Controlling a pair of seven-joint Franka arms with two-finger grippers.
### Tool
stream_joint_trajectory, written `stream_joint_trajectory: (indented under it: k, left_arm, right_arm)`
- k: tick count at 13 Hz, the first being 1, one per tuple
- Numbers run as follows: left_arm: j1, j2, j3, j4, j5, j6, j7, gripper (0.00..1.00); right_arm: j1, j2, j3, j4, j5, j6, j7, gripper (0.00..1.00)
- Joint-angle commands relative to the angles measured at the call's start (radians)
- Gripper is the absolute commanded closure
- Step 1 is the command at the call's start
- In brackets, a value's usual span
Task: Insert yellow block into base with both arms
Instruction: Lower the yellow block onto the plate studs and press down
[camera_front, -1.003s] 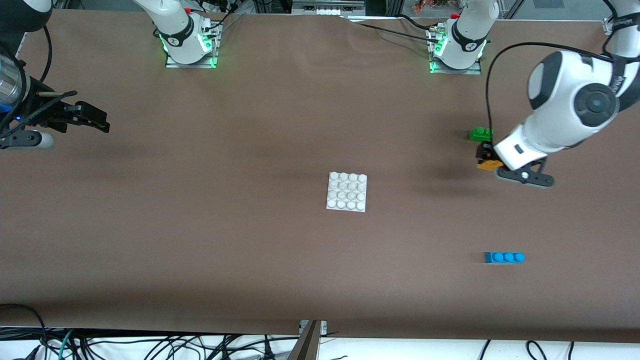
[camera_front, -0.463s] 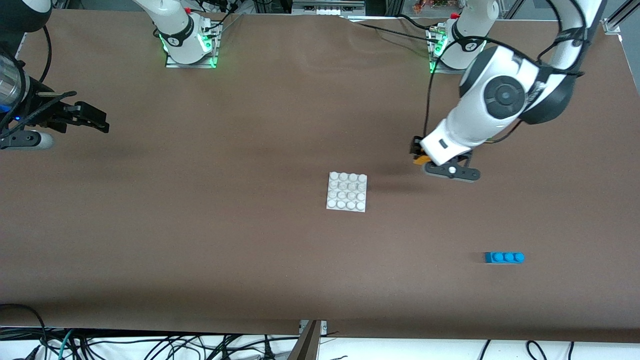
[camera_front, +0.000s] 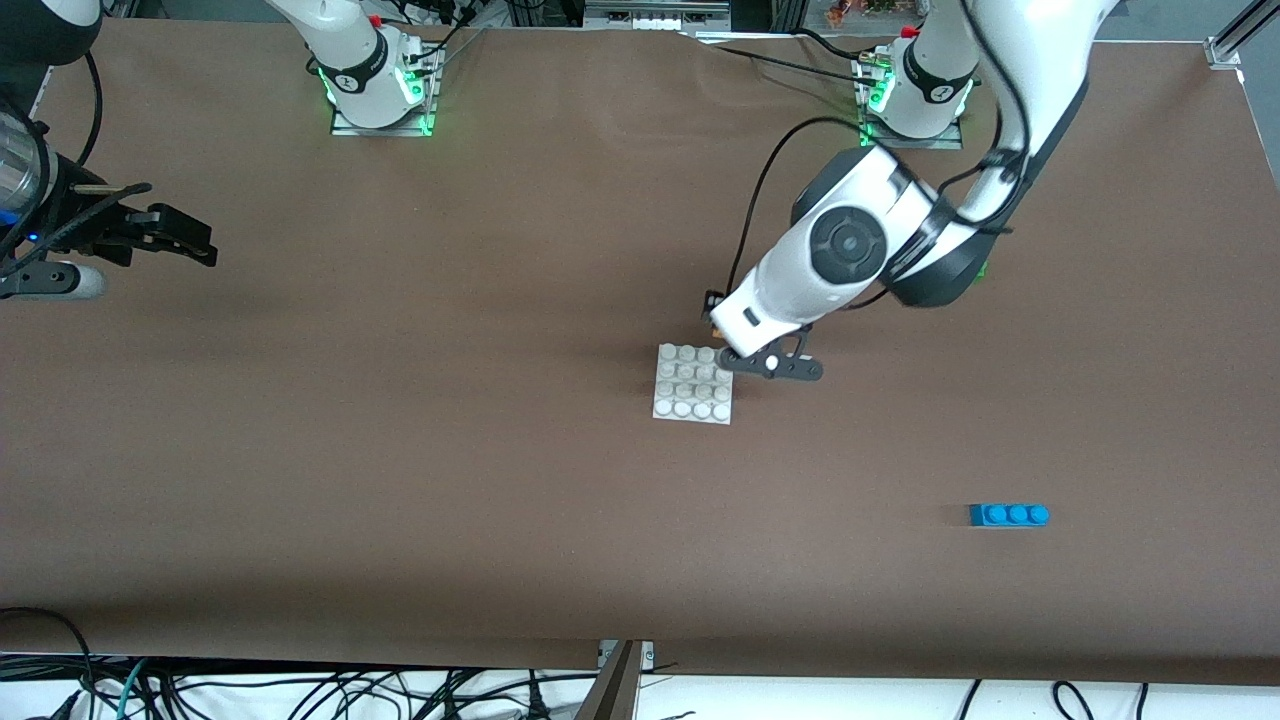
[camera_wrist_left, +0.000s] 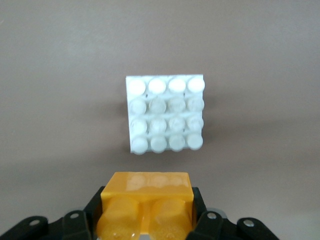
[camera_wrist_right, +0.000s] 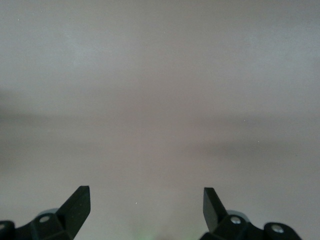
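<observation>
My left gripper (camera_front: 722, 338) is shut on the yellow block (camera_front: 714, 327) and holds it in the air over the edge of the base (camera_front: 690, 385) that faces the left arm's end of the table. In the left wrist view the yellow block (camera_wrist_left: 146, 197) sits between the black fingers (camera_wrist_left: 93, 212) of the left gripper (camera_wrist_left: 146, 217), studs toward the camera, with the white 4x4 base (camera_wrist_left: 165, 114) lying flat below it. My right gripper (camera_front: 170, 240) waits open and empty over the table's edge at the right arm's end; its view (camera_wrist_right: 146, 202) shows only bare table.
A blue three-stud brick (camera_front: 1008, 514) lies nearer the front camera toward the left arm's end. The green brick is hidden by the left arm's elbow (camera_front: 850, 245). Brown table (camera_front: 450, 450) all around the base.
My left arm has carried the yellow block from beside the green brick toward the middle, reaching the base's edge. The right arm has not moved.
</observation>
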Motion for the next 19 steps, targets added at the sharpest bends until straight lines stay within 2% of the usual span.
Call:
stream_joint_trajectory:
  k: [1, 3, 6, 10, 12, 19]
  left_arm:
    - [-0.133, 0.103, 0.098, 0.109, 0.05, 0.025, -0.017, 0.92]
    - [-0.19, 0.132, 0.149, 0.109, 0.05, 0.069, -0.019, 0.92]
    - [-0.208, 0.174, 0.16, 0.107, 0.055, 0.131, -0.023, 0.92]
    - [-0.296, 0.192, 0.277, 0.107, 0.056, 0.151, -0.022, 0.92]
    - [-0.308, 0.212, 0.28, 0.106, 0.058, 0.189, -0.032, 0.92]
    - [-0.367, 0.222, 0.324, 0.103, 0.078, 0.191, -0.086, 0.92]
  right_arm:
    - [-0.008, 0.007, 0.003, 0.02, -0.009, -0.004, -0.012, 0.0]
    - [-0.006, 0.008, 0.003, 0.019, -0.004, -0.004, -0.012, 0.0]
    - [-0.006, 0.013, 0.003, 0.019, -0.004, -0.004, -0.012, 0.0]
    - [-0.006, 0.013, 0.003, 0.019, -0.007, -0.004, -0.012, 0.0]
    - [-0.005, 0.013, 0.003, 0.02, -0.009, -0.004, -0.012, 0.0]
    - [-0.003, 0.013, 0.005, 0.02, -0.009, -0.004, -0.011, 0.0]
